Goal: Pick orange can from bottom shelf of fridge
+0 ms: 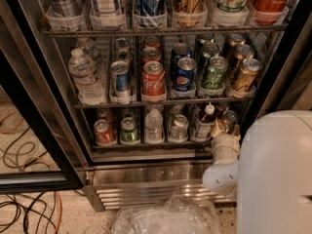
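The fridge [146, 177] stands open in front of me. Its bottom shelf [146, 145] holds a row of drinks in clear trays. The orange can [228, 119], coppery with a silver top, stands at the far right end of that row, next to a small white-capped bottle [206, 122]. My gripper [225, 130] reaches into the bottom shelf from the lower right and is right at the orange can, just below and in front of it. Its white wrist [224, 152] hides the can's lower part.
A red can [103, 131], a green can [129, 129], a water bottle [154, 126] and a silver can [179, 127] fill the bottom row to the left. The shelf above [161, 102] hangs low over them. My white arm cover [275, 174] fills the lower right. Crumpled plastic [165, 218] and cables [29, 204] lie on the floor.
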`<state>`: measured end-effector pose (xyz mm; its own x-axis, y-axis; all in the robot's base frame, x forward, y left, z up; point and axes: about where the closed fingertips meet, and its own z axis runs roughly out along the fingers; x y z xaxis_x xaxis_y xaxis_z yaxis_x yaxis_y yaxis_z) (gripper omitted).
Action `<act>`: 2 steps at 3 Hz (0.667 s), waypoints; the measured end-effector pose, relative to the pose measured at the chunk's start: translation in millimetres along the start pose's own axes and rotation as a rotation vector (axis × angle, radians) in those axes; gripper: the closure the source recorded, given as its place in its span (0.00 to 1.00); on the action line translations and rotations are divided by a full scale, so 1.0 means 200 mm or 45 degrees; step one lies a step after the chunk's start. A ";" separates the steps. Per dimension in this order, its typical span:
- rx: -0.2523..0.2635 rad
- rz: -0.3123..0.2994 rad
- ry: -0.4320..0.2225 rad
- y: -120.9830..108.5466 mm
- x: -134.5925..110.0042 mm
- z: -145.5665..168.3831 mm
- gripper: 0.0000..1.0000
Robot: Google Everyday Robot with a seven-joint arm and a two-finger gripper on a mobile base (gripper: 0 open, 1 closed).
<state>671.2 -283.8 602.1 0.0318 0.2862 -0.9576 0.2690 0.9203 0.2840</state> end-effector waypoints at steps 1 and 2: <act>-0.011 -0.012 -0.012 0.03 0.00 0.03 0.43; -0.012 -0.016 -0.015 0.02 -0.01 0.04 0.43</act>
<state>679.5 -283.3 604.7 0.0398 0.2712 -0.9617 0.2604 0.9264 0.2720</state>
